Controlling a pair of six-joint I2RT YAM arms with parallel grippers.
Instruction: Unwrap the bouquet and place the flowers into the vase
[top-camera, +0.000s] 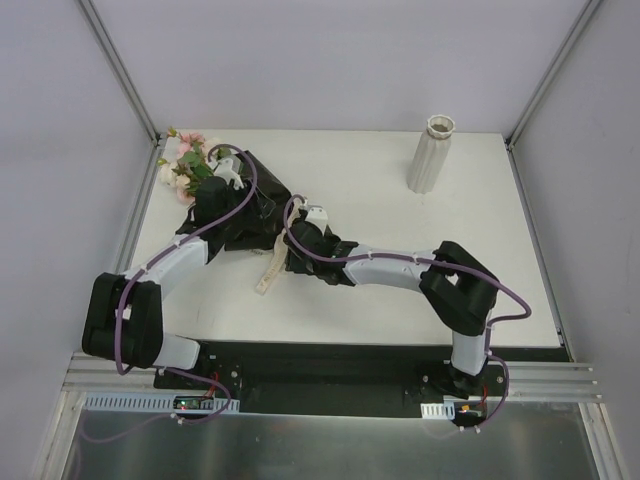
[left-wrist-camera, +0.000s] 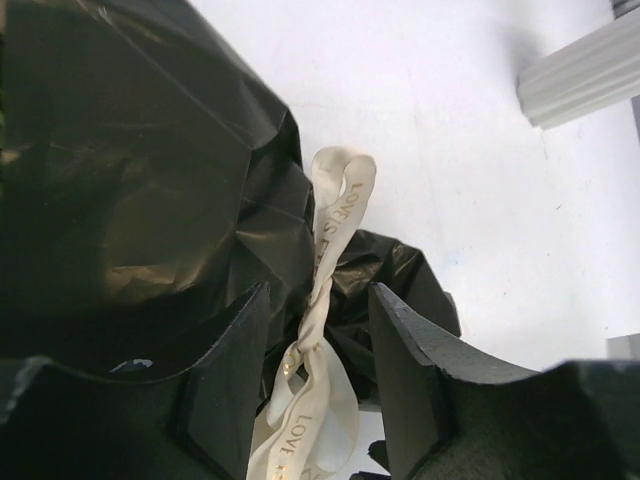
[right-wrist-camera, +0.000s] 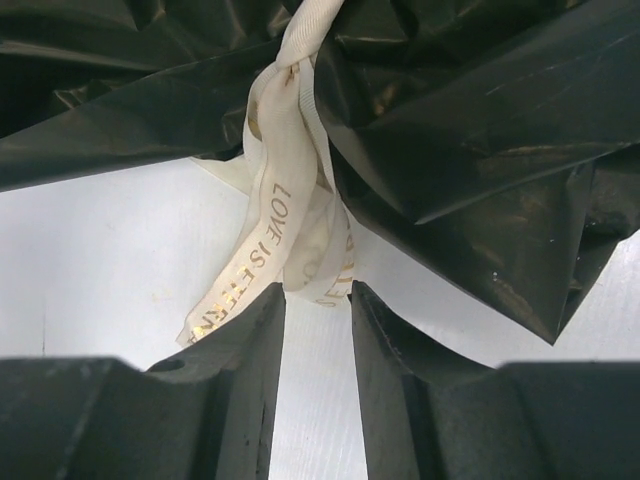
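The bouquet (top-camera: 238, 205) lies on its side at the back left of the table. Its pink and cream flowers (top-camera: 186, 162) point to the far left corner, and the glossy black wrap is tied with a cream ribbon (top-camera: 268, 274). The white ribbed vase (top-camera: 432, 155) stands upright at the back right. My left gripper (left-wrist-camera: 320, 295) is open, its jaws either side of the twisted ribbon (left-wrist-camera: 335, 205) without pinching it. My right gripper (right-wrist-camera: 317, 292) is open just below the knot, and the ribbon's hanging loop (right-wrist-camera: 300, 240) reaches its fingertips.
White table (top-camera: 400, 300) enclosed by pale walls, with metal corner posts at the back left (top-camera: 120, 70) and back right (top-camera: 555, 70). A black base plate and metal rail (top-camera: 340, 375) run along the near edge. The left arm is over the table's left side; the right arm reaches from the right front to just left of the middle.
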